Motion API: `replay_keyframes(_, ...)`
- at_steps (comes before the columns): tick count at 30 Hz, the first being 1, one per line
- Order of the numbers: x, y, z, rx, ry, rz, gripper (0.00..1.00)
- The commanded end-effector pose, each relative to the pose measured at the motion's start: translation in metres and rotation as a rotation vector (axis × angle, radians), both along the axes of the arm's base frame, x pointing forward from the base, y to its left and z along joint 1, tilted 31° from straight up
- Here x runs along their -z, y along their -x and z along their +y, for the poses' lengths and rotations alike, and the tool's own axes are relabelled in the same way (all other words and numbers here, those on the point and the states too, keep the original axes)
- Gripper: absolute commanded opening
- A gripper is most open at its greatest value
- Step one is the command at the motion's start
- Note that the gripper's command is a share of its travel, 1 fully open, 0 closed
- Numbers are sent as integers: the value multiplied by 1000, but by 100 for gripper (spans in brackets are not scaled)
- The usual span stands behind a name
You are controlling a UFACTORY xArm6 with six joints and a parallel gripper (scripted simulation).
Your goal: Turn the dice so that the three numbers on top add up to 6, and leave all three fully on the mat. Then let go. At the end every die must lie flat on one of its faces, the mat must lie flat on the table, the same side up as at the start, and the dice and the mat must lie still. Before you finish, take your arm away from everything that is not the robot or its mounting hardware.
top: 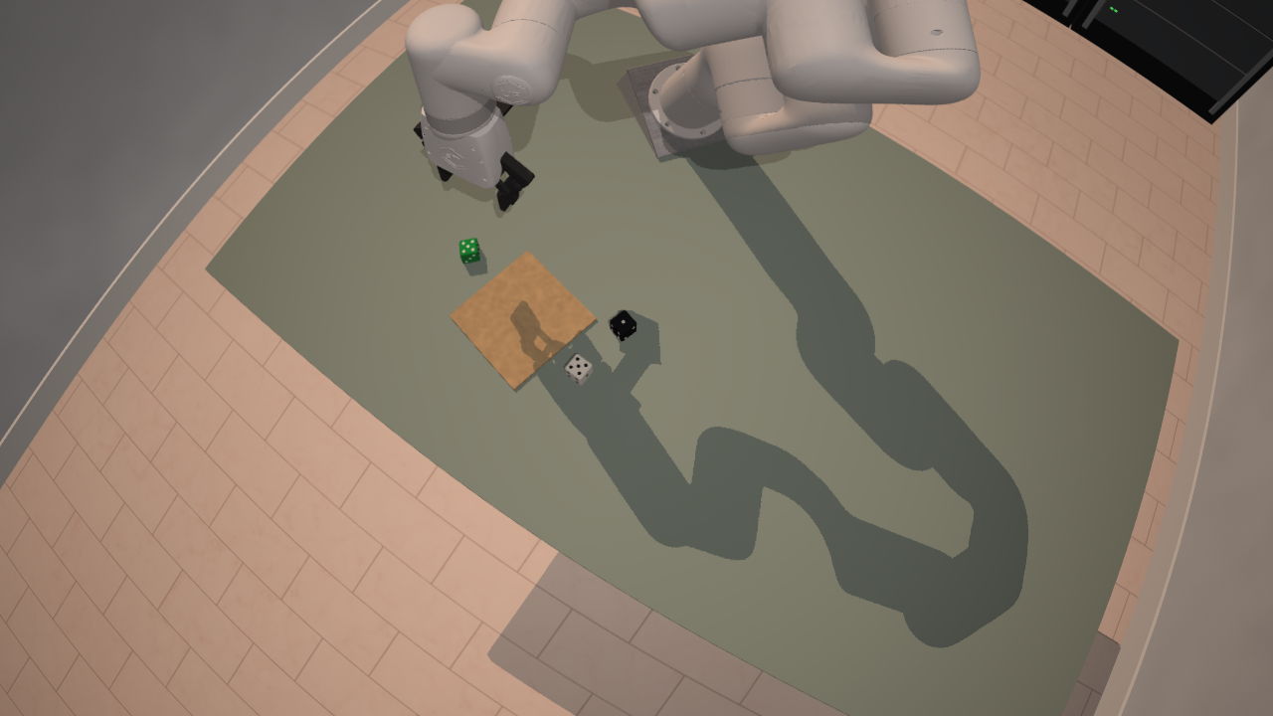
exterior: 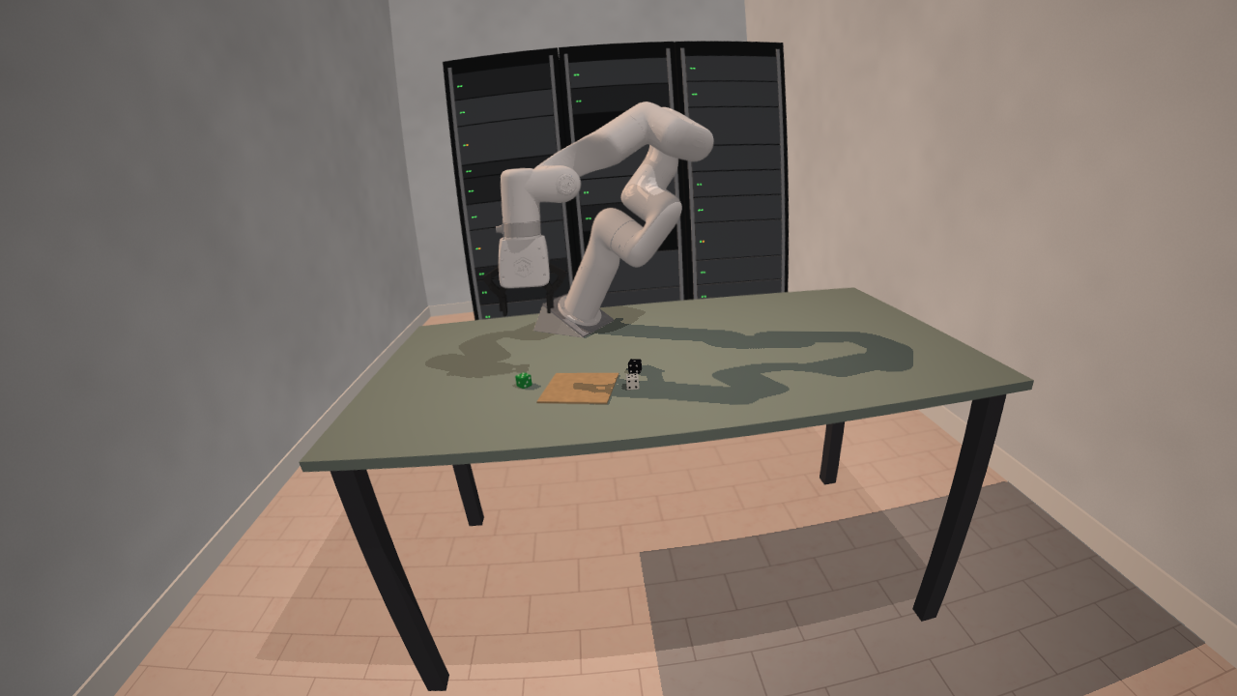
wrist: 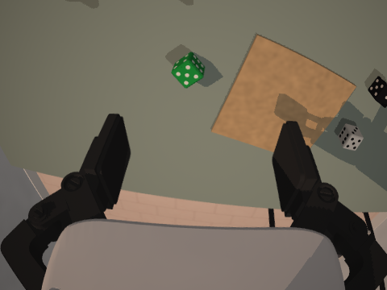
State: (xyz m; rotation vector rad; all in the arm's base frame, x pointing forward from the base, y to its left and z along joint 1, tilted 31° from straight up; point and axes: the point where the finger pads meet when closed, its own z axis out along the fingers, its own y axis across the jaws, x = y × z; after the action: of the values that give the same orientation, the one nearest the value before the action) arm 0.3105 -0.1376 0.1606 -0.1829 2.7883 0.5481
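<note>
Currently, the fingers (top: 473, 188) (exterior: 526, 309) stand wide open, holding nothing; the green die (top: 468, 250) (exterior: 523, 380) (wrist: 188, 70), black die (top: 623, 324) (exterior: 634, 365) (wrist: 379, 91) and white die (top: 578, 367) (exterior: 632, 381) (wrist: 351, 137) sit around the mat (top: 523, 318) (exterior: 577, 389) (wrist: 262, 84) (all off it).

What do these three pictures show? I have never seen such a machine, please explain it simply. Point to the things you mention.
The machine is one white robot arm (top: 662, 22) (exterior: 596, 156), fixed at its foot to a table (top: 1050, 356) (exterior: 415, 415). At its end is a gripper (top: 474, 194) (exterior: 527, 306) (wrist: 202, 136) with two black fingers.

The first picture looks down from above. The second shows the whole table from the side. The third comes from the robot's wrist, so the fingers appear large.

On the table lie a flat tan mat (top: 507, 311) (exterior: 561, 388) (wrist: 258, 89) and three dice beside it: green (top: 468, 251) (exterior: 523, 380) (wrist: 188, 70), black (top: 622, 324) (exterior: 635, 365) (wrist: 378, 89) and white (top: 578, 367) (exterior: 632, 381) (wrist: 351, 137). The gripper is open and holds nothing.
</note>
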Motion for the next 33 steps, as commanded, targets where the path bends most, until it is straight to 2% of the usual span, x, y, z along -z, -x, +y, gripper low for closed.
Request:
replay_keyframes(1,5,-5,-12,30,-61,2,100)
replay_keyframes(22,8,-6,-15,40,-73,4,100)
replay_keyframes(26,21,-11,-8,39,-73,9,100)
replay_keyframes(31,50,-21,7,39,-73,9,100)
replay_keyframes(33,50,-21,7,39,-73,9,100)
